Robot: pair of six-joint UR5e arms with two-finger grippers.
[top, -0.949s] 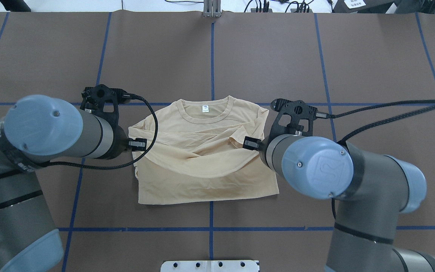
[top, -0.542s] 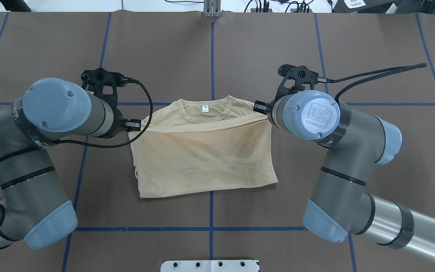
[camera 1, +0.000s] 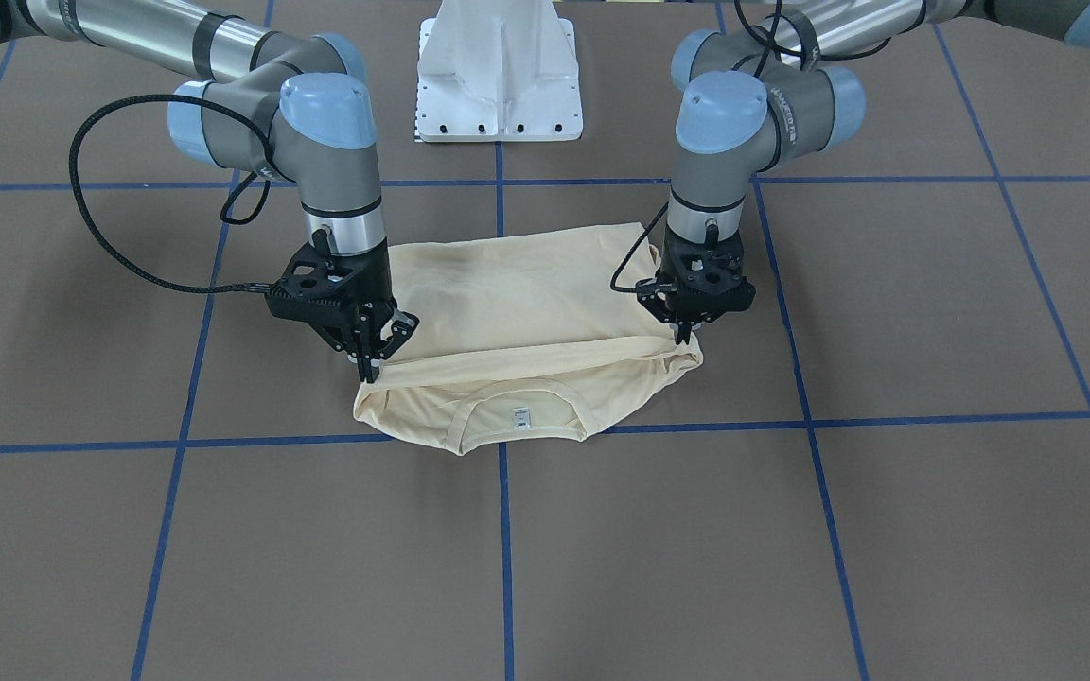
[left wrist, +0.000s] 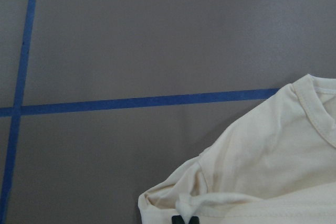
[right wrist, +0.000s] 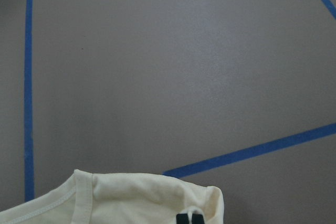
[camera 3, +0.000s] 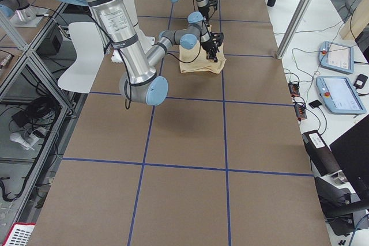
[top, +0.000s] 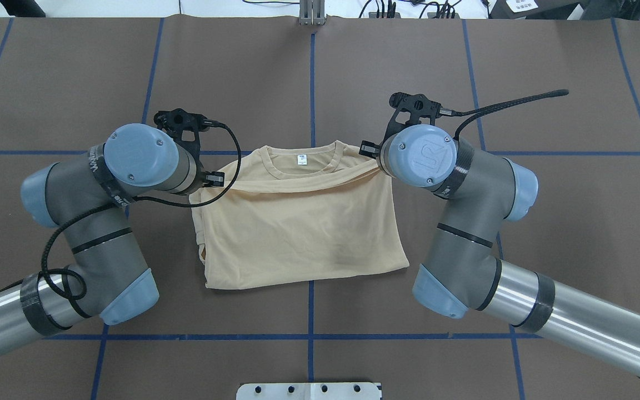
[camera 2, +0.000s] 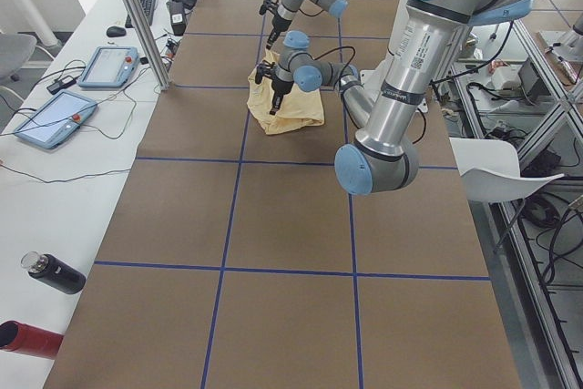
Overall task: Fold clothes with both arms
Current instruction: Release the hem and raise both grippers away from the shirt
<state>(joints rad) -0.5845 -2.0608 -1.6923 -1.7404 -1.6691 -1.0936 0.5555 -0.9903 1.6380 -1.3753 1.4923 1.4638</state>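
Since the earlier overhead frames, both arms have swung away from the robot and carried the doubled-over edge from mid-body up to just short of the collar (camera 1: 545, 436). The T-shirt (top: 298, 233) lies near the middle of the surface (top: 409, 66), over the centre blue line. The left pincer (camera 1: 692, 331) is closed on one end of that carried edge and the right pincer (camera 1: 370, 367) on the other, with the cloth drawn fairly straight between them. The garment looks light, thin and limp. It will probably sag and crease wherever it is unsupported, so the two end corners of the edge seem the right places to hold it, kept gently taut. The collar and its neck label (top: 301, 160) point away from the robot, and the fold lies on the robot's side. Folded this way, the packet's long axis runs across the surface from one arm to the other. Plain fabric and the neck label face up.
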